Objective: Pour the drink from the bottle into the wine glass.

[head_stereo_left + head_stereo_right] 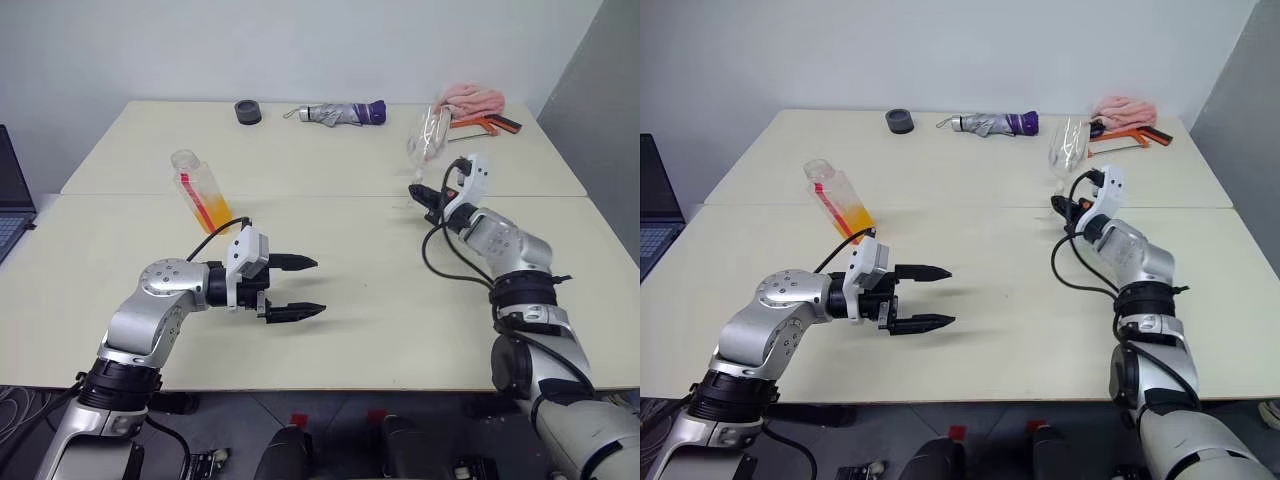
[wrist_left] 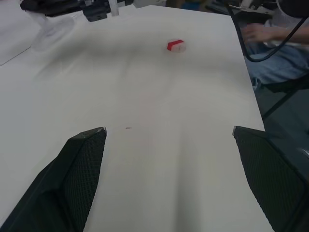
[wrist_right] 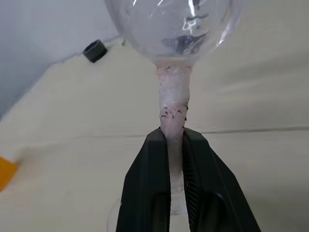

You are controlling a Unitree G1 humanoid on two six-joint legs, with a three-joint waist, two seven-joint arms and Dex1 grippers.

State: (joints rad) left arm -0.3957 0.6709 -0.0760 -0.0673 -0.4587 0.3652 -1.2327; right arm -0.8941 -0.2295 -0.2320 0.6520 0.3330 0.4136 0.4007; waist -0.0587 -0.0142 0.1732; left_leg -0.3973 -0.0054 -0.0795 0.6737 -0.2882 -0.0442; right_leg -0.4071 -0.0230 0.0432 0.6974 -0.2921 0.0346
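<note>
Bottle (image 1: 201, 190) — capless, leaning, drink (image 1: 214, 212) bright orange.

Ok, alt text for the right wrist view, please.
The right gripper is shut on the stem of the wine glass, whose clear rounded bowl sits at the top of the frame. Behind it lies the cream table, with a small dark round object near its far edge.

My two head views look forward and down over the cream table (image 1: 330, 300), sharing nearly the same scene from slightly offset positions. My left wrist view skims low across the tabletop between its own fingers (image 2: 79, 174). My right wrist view sits very close to the wine glass (image 3: 173, 104) stem.
</note>
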